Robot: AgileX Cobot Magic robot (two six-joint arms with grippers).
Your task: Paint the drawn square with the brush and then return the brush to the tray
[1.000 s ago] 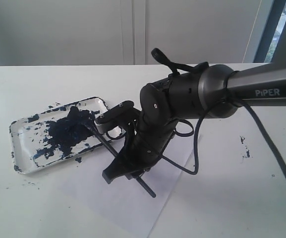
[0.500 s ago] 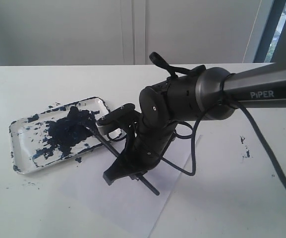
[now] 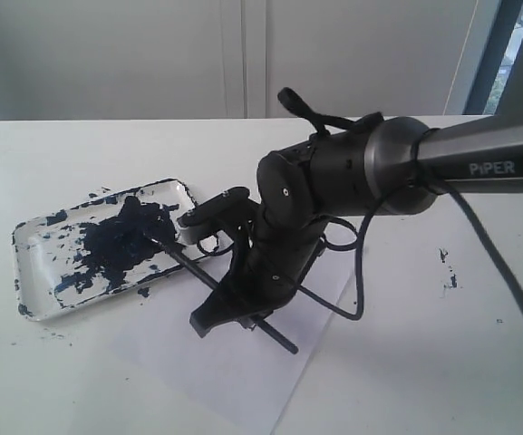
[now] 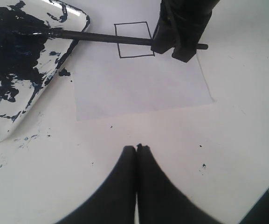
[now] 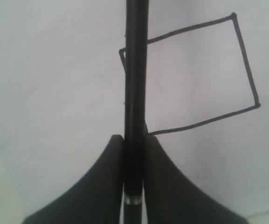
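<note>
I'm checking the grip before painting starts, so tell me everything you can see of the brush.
The brush is a long, thin, straight black stick with a smooth, slightly glossy shaft and a thin silver ring near its back end. Its tip lies in the dark blue paint in the tray. The shaft crosses the tray's rim and runs over the unpainted square. The right gripper is shut on it near the back end, with a short length sticking out behind.

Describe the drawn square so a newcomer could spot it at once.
Beside the paint-smeared tray lies a white paper sheet. On it, not far from the tray, is a small square in thin black outline, unfilled, with the brush crossing over it. It is the only drawing on the sheet.
</note>
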